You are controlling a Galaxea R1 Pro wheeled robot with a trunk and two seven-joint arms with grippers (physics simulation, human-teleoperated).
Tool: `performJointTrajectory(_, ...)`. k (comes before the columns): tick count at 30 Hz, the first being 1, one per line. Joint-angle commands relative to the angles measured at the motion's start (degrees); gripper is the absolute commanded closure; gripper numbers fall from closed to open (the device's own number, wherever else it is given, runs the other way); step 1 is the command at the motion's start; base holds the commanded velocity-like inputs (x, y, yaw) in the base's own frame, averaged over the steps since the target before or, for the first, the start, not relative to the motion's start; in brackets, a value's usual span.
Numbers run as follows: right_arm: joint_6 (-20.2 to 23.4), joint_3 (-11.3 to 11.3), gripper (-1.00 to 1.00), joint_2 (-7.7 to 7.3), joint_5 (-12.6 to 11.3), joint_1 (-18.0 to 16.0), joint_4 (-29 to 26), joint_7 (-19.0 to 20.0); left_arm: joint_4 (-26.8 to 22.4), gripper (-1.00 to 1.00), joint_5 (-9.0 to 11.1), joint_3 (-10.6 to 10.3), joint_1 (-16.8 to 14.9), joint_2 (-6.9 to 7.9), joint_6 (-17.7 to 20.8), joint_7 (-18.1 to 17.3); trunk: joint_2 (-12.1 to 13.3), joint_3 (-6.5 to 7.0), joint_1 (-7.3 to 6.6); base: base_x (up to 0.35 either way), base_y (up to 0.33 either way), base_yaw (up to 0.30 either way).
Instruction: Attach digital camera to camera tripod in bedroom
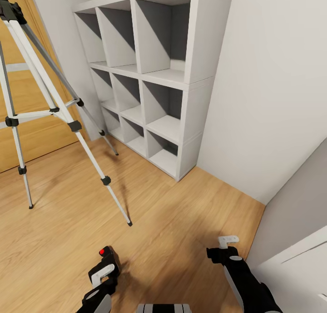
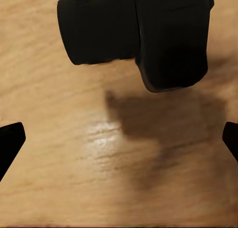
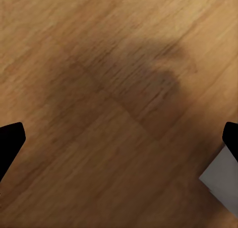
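Black digital camera lens, wrist-side.

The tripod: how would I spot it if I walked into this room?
Find the white cube shelf against the grey wall. To its left, before the wooden door, the tripod stands on the wood floor. It is the only tall thing there, with three spread silver-white legs and black joints and feet.

Light wood plank floor underfoot, grain running diagonally; white cube shelf against a pale grey wall — compartments shadowed inside; wooden door beyond at the far left; soft, even light — faint shadows on the boards.
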Motion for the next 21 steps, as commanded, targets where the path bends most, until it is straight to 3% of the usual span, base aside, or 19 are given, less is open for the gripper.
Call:
performJointTrajectory(1, 0.35, -0.12, -1.0, 0.05, 0.58, -0.01, -0.1, 0.07, 0.13, -1.0, 0.43, -0.45, -0.02, 0.0, 0.04, 0.48, -0.02, -0.05, -0.01, 0.0, 0.0, 0.0)
performJointTrajectory(13, 0.42, -0.12, -1.0, 0.05, 0.48, -0.01, -0.1, 0.47, 1.53, -1.0, 0.32, -0.36, -0.02, -0.61, -0.03, 0.29, -0.02, -0.05, -0.01, 0.0, 0.0, 0.0)
performJointTrajectory(21, 0.44, -0.12, -1.0, 0.05, 0.34, -0.01, -0.1, 0.75, 1.58, -1.0, 0.31, -0.36, -0.02, -0.68, -0.05, 0.24, -0.13, -1.82, 0.19, 0.0, 0.0, 0.0)
